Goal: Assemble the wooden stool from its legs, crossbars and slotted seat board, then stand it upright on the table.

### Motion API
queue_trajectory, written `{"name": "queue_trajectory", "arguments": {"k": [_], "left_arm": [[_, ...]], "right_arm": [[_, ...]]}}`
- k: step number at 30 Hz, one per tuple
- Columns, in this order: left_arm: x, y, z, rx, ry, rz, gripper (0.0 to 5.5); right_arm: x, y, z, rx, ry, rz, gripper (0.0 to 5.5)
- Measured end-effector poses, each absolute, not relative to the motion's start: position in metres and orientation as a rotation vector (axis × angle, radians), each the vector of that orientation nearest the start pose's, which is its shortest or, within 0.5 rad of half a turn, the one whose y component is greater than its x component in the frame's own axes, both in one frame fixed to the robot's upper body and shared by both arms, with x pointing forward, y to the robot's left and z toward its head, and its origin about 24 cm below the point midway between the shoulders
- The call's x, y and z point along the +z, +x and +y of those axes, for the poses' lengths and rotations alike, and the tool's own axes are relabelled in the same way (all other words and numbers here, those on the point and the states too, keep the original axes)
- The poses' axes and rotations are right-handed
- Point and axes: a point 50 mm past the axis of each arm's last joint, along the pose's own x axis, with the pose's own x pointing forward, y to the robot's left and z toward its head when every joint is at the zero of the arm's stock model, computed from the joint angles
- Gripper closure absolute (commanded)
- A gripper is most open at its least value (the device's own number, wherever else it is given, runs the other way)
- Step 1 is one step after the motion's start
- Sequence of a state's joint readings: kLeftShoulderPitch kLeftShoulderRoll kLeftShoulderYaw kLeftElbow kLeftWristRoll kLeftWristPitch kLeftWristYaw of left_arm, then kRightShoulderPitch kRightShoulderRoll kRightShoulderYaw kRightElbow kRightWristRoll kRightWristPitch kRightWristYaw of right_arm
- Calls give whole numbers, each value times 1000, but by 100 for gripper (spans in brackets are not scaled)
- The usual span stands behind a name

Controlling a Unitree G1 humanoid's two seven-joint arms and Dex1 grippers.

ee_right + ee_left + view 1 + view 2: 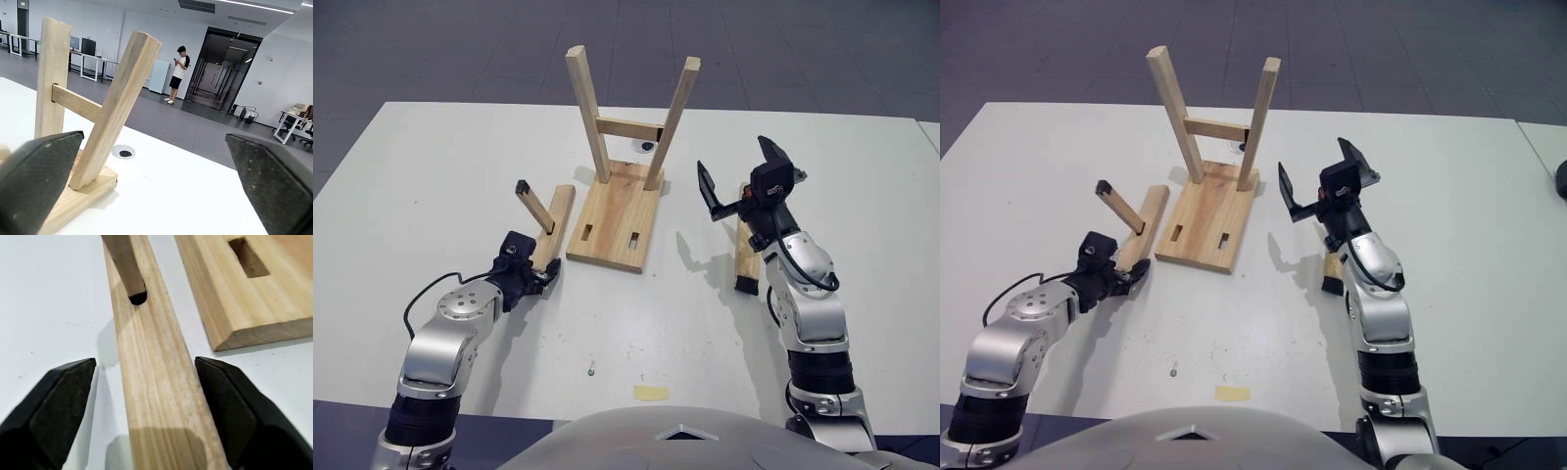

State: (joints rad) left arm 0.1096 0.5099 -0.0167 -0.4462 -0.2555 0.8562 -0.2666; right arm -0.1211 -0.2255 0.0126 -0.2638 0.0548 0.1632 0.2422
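The slotted seat board (612,211) lies flat mid-table. Two legs (590,113) stand up from its far end, joined by a crossbar (628,127); the two slots at its near end are empty. Left of the board lies a loose leg (555,223) with a crossbar stub (533,205) sticking up from it. My left gripper (544,277) is open, its fingers (58,401) straddling the near end of that leg (151,367). My right gripper (741,176) hangs open above the table, right of the board, over another leg (746,257) lying flat.
A small screw (591,369) and a scrap of yellow tape (651,393) lie near the table's front edge. A round cable port (647,146) sits behind the standing legs. The white table (440,176) has bare room on the far left and far right.
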Motion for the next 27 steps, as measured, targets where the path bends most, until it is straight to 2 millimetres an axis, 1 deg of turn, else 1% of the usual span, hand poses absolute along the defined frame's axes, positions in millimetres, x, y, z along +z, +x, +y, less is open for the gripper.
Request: {"name": "queue_trajectory", "arguments": {"k": [4, 6, 11, 13, 14, 16, 18, 20, 21, 23, 24, 25, 26, 27], "left_arm": [[53, 209, 203, -343, 259, 605, 307], [53, 209, 202, -352, 267, 607, 331], [57, 210, 209, -310, 278, 591, 339], [60, 212, 221, -183, 249, 563, 339], [63, 214, 224, -149, 241, 536, 341], [81, 223, 224, -105, 244, 427, 344], [118, 241, 224, -48, 266, 217, 344], [156, 252, 225, 16, 327, 14, 344], [169, 254, 225, 24, 349, -49, 344], [188, 258, 219, -2, 393, -138, 344], [203, 259, 210, -59, 420, -212, 344], [212, 259, 203, -104, 442, -257, 344], [218, 258, 198, -152, 452, -289, 344], [220, 257, 194, -182, 453, -306, 344]], "right_arm": [[119, 267, -157, 297, -195, -194, 10], [118, 267, -157, 294, -192, -193, 10], [119, 271, -157, 289, -191, -195, 10], [122, 276, -159, 286, -193, -202, 10], [124, 278, -160, 284, -194, -205, 10], [129, 282, -161, 280, -189, -220, 10], [132, 285, -164, 269, -179, -233, 10], [137, 288, -168, 254, -144, -251, 10], [141, 289, -170, 248, -123, -264, 10], [153, 294, -172, 238, -47, -291, 10], [164, 298, -173, 244, -6, -317, 10], [172, 299, -173, 259, 42, -332, 10], [180, 301, -173, 286, 137, -331, 10], [184, 301, -172, 315, 212, -330, 10]]}}
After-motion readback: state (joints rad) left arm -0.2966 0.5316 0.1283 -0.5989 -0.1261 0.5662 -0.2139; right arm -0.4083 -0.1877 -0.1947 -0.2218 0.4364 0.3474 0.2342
